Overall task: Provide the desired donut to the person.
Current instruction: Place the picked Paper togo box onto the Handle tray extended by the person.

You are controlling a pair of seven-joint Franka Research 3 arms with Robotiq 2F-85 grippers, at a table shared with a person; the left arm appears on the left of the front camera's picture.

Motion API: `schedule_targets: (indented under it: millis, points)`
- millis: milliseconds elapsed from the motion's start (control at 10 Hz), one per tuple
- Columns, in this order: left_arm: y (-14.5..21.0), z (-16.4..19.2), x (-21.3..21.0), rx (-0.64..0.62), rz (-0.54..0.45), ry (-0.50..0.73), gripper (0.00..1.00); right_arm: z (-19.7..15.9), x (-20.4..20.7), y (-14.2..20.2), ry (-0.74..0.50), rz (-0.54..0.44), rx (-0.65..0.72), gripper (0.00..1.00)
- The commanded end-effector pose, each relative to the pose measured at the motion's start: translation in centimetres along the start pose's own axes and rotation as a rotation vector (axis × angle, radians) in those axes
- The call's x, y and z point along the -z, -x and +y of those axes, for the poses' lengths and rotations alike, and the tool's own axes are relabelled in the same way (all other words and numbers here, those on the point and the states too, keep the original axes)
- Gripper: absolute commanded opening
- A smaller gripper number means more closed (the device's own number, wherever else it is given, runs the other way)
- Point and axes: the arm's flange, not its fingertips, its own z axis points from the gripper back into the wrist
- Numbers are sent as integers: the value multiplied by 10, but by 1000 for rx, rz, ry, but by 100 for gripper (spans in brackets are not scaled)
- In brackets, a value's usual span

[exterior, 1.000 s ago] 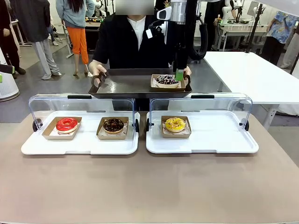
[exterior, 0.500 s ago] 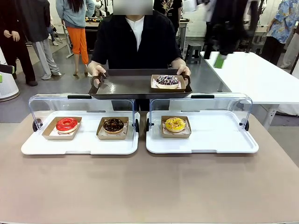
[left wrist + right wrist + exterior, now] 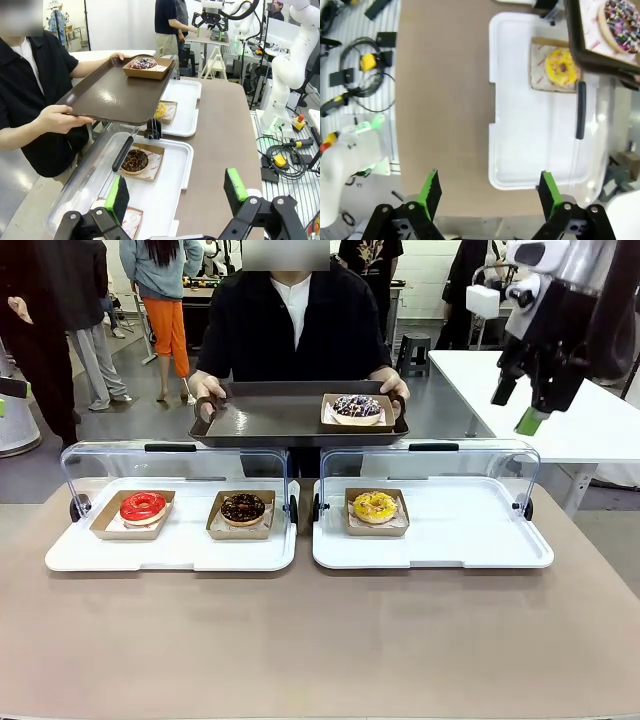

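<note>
The donut [image 3: 357,406], dark-glazed with pale sprinkles, sits flat in a brown paper box [image 3: 335,423] at the right end of a dark tray [image 3: 270,422]. The person [image 3: 250,335], in a black top over a white collar, holds that tray level by its 2 ends, beyond the surface [image 3: 320,640].

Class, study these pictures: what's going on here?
The person holds a dark tray at the far side of the table, with a sprinkled donut on it. The right gripper hangs open and empty, raised at the right. The left gripper, open too, is aimed toward the left white tray, where a red donut and a chocolate donut sit; a yellow donut sits in the right white tray.
</note>
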Motion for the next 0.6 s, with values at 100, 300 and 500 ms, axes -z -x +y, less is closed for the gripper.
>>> schedule_targets:
  millis: [100, 300, 500]
  points:
    - [-1, -1, -1, 5, -8, -1, 100, 10, 23, 6, 74, 45, 22, 100]
    - [-1, -1, -1, 5, -8, -1, 100, 3, 16, 5, 46, 24, 3, 100]
    - [-1, -1, -1, 5, -8, -1, 100, 3, 16, 5, 46, 24, 3, 100]
